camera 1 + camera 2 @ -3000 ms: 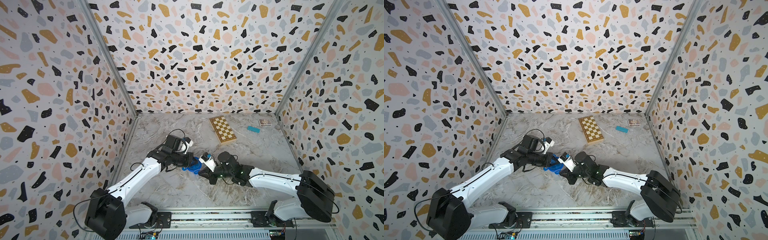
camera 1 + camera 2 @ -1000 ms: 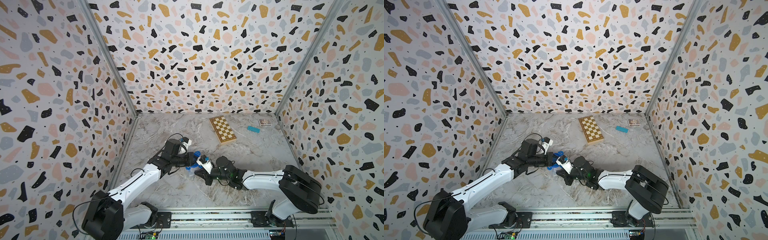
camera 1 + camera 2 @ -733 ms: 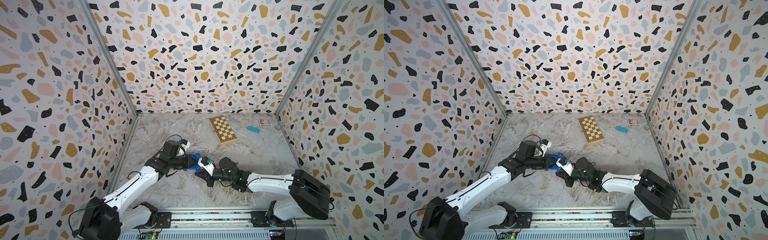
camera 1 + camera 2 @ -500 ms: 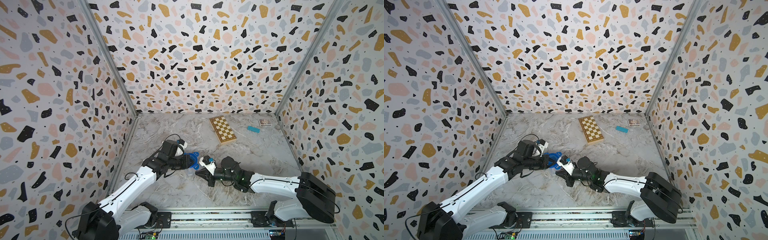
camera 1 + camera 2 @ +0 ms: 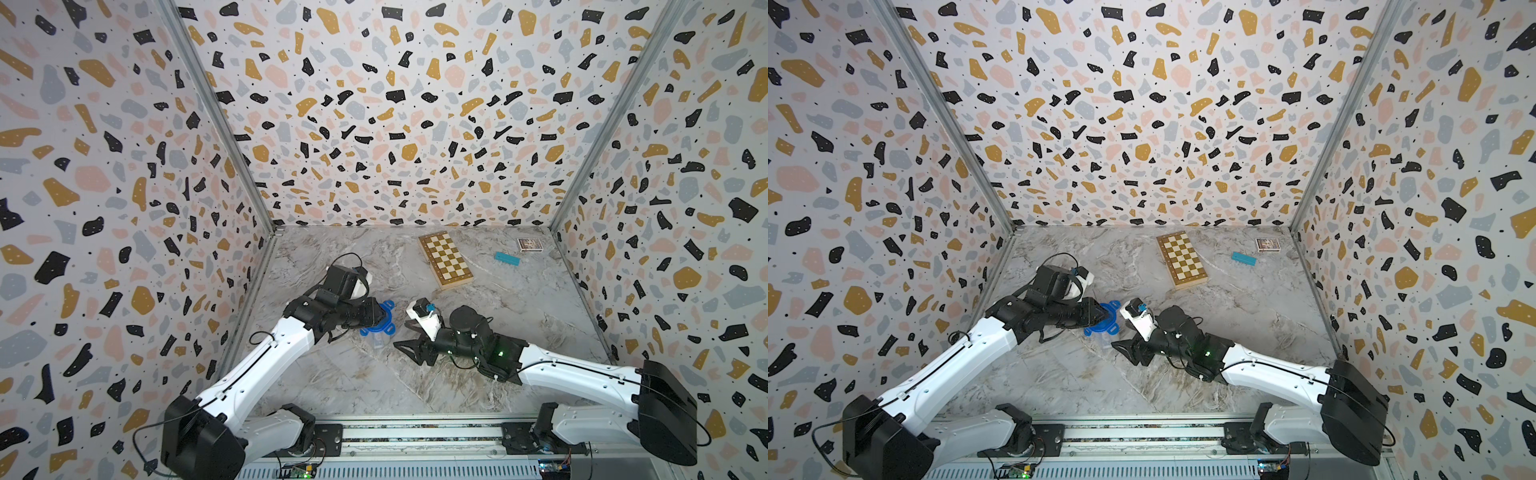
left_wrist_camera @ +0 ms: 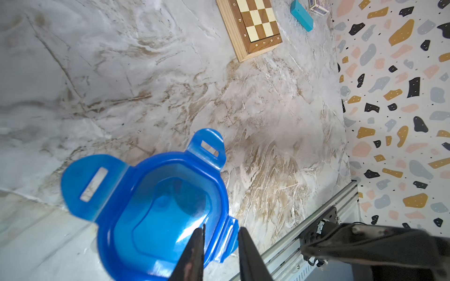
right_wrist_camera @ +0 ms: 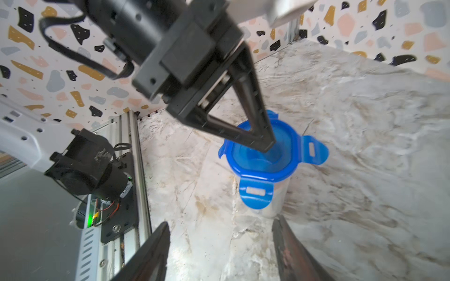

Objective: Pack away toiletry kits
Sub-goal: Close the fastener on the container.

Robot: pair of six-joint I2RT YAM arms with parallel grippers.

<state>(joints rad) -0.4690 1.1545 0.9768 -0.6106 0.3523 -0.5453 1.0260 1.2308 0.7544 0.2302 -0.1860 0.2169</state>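
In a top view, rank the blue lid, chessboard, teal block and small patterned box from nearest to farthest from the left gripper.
1. blue lid, at the left gripper tips.
2. chessboard, farther back, mid-table.
3. teal block, back right.
4. small patterned box, back-right corner.

The lid (image 7: 255, 166) is translucent blue, the tub (image 7: 275, 204) clear, the tabletop (image 5: 374, 386) grey-white marble veined with brown, the walls (image 5: 395, 104) white flecked ochre, black, pink and grey, and right of centre the chessboard (image 5: 445, 259) is brown-and-cream checked, the block (image 5: 507, 258) teal, the small box (image 5: 530, 244) seemingly dark-patterned.
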